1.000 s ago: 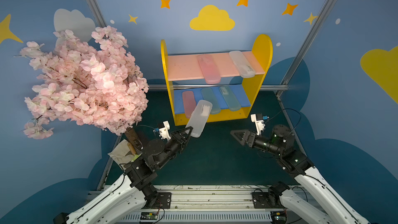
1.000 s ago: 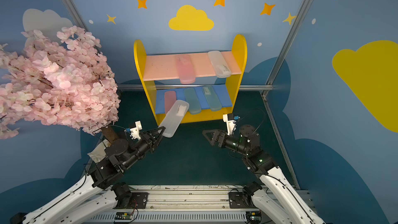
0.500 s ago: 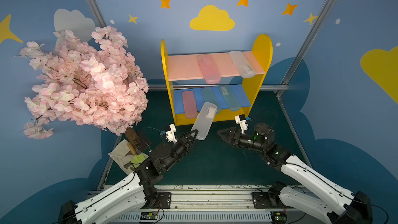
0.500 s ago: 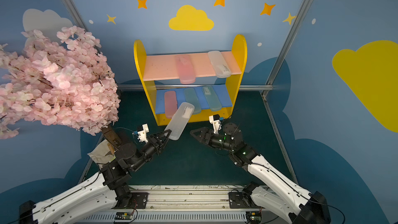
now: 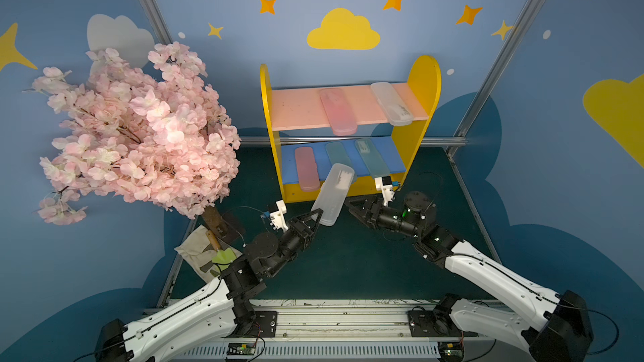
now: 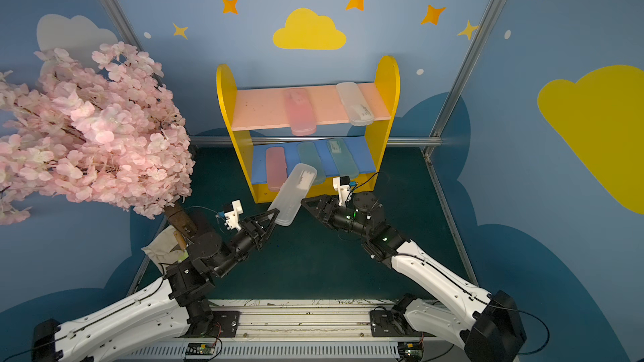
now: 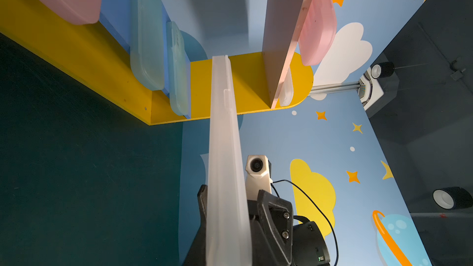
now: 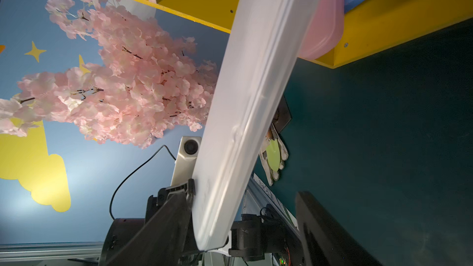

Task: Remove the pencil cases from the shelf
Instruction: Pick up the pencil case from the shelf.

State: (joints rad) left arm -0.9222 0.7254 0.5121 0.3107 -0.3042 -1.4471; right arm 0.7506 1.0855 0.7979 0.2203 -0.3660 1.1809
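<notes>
**A:** How many pencil cases do you count?

**B:** Six: two frosted clear, two pink, two pale teal. Five lie flat on the one shelf [image 5: 423, 99]. The sixth, the held clear case [image 5: 332, 193], is in the air just in front of the yellow base [image 5: 296, 196], tilted.

**A:** How do the five divide?

**B:** Two are on the pink upper board [image 5: 296, 109]. The upper pink case [image 5: 337, 111] is about mid-board and the upper clear case [image 5: 392, 103] is beside a side panel. Both overhang the front edge. Three are on the blue lower board [image 5: 288, 168], side by side and apart: the lower pink case [image 5: 306, 168], the middle teal case [image 5: 338, 154] and the outer teal case [image 5: 372, 156]. The held case hides the middle one's near end.

**A:** What do they look like?

**B:** Long, slim, round-ended and translucent. The held one is milky, with a white insert showing near its far end. Edge-on in the left wrist view, it shows a seam and a small clasp tab [image 7: 226, 95].

**A:** And the hands?

**B:** There are two. The left hand [image 5: 319, 215] is clamped on the held case's near end. The right hand [image 5: 349, 205] has its jaws apart around that same end. In the right wrist view one finger [image 8: 179, 200] sits at the case's edge, while the other finger [image 8: 320, 226] stands clear of it.

**A:** Anything else?

**B:** One blossom tree [image 5: 139, 127], beside the dark green worktop [image 5: 348, 266].
</notes>
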